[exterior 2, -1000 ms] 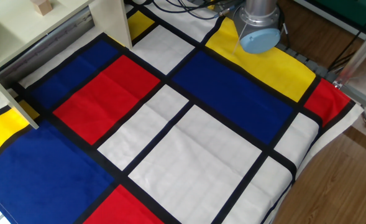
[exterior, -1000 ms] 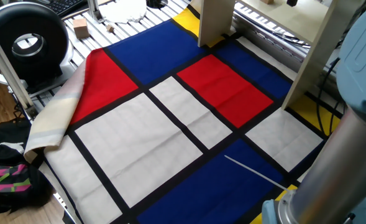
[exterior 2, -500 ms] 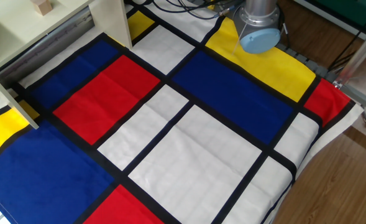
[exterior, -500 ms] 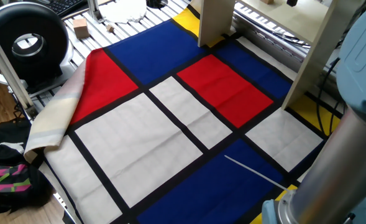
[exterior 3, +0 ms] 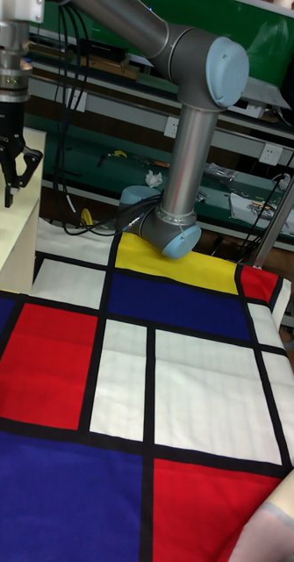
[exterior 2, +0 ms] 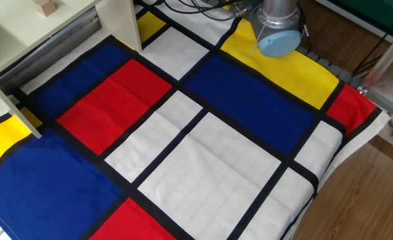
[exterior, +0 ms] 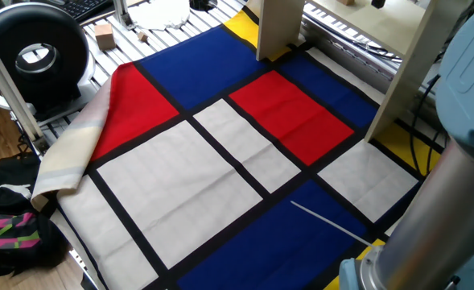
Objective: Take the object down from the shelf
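Note:
The object, a tiny tan wooden cube, sits on top of the pale cream shelf at the far left edge of the table. The one fixed view catches it as a sliver at the top edge, above the shelf's upright panels. In the tall fixed view my gripper hangs fingers-down just over the shelf top. A dark fingertip shows a little to one side of the cube, not touching it. The frame edge cuts off part of the fingers, so their spacing is unclear.
A colour-block cloth covers the table. My arm's base stands on its yellow patch. A bigger tan block, white rag and black round device lie on the ribbed metal frame. A bag sits on the floor.

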Motion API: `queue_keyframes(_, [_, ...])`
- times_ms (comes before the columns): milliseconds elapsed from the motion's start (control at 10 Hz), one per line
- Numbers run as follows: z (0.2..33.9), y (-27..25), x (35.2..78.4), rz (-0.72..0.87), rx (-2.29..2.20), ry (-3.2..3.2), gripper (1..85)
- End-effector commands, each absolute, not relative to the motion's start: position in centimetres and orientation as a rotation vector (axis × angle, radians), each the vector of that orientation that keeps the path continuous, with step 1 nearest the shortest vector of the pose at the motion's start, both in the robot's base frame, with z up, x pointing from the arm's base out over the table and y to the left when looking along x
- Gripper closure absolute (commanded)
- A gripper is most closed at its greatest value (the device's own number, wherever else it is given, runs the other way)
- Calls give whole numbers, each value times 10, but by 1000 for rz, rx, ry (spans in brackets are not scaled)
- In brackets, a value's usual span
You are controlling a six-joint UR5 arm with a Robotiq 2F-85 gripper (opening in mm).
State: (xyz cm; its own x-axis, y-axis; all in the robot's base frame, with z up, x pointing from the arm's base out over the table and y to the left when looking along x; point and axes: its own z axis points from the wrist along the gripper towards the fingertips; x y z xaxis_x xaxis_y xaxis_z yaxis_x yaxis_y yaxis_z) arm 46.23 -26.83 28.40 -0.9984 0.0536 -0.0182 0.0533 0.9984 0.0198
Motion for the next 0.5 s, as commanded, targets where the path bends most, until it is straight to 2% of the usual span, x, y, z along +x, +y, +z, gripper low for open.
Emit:
queue_keyframes(0, [286, -266, 466, 44, 94, 3104, 453])
queue_keyframes(100, [286, -266, 467, 47, 113, 3097, 473])
queue_keyframes(400, [286, -266, 470, 48, 153, 3083, 603])
